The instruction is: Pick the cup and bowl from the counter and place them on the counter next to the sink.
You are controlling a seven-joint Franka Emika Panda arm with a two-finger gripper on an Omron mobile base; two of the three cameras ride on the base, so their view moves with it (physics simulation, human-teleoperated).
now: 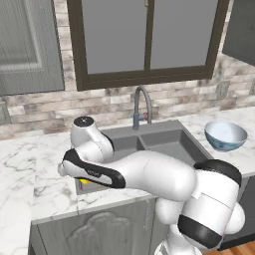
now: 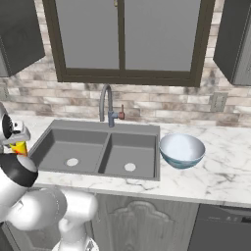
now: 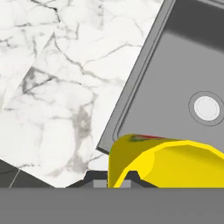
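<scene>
Hand view: claw clamped on the glossy yellow cup over veined marble counter beside the sink.

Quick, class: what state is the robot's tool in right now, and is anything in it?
Tool: closed on the yellow cup, held over the left edge of the sink.

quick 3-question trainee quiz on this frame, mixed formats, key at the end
1. True or false: the gripper is shut on the cup.
2. On which side of the sink, seen in the right base view, does the bowl sit? A) left B) right C) inside it
3. Fill in: the bowl rests on the ___.

Key: 1 true; 2 B; 3 counter.
</scene>
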